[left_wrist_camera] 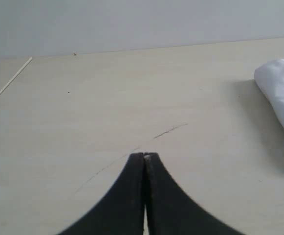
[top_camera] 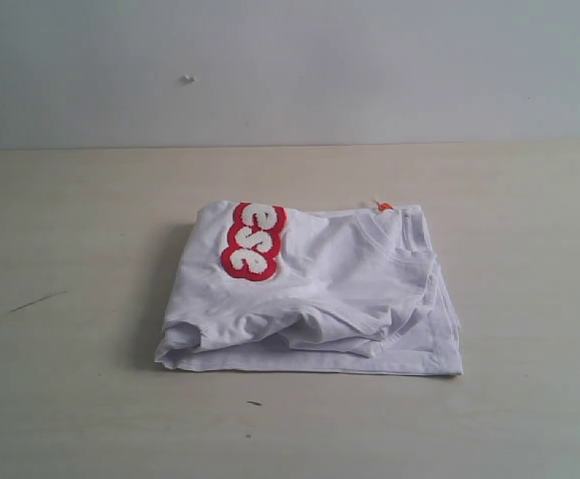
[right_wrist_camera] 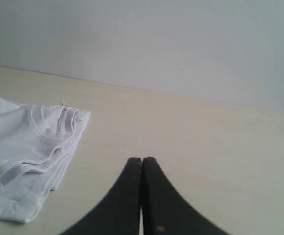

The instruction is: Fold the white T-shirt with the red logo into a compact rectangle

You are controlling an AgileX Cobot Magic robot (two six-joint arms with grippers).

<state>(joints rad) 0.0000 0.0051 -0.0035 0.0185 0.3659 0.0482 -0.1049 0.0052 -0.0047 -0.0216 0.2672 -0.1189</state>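
The white T-shirt (top_camera: pixel 319 294) lies folded into a rough rectangle at the middle of the table, with loose layers bulging along its near edge. Part of the red logo (top_camera: pixel 252 240) shows on its top left, three white letters visible. The ribbed collar and an orange tag (top_camera: pixel 384 207) sit at the far right. Neither arm appears in the exterior view. My left gripper (left_wrist_camera: pixel 144 155) is shut on nothing above bare table, the shirt's edge (left_wrist_camera: pixel 281 93) off to one side. My right gripper (right_wrist_camera: pixel 142 159) is shut and holds nothing, apart from the shirt (right_wrist_camera: pixel 24 156).
The pale wooden table (top_camera: pixel 80 399) carries a thin dark scratch (top_camera: pixel 35 300) at the left and a small dark speck (top_camera: pixel 255 403) near the front. A plain grey wall (top_camera: pixel 290 70) rises behind the table's far edge.
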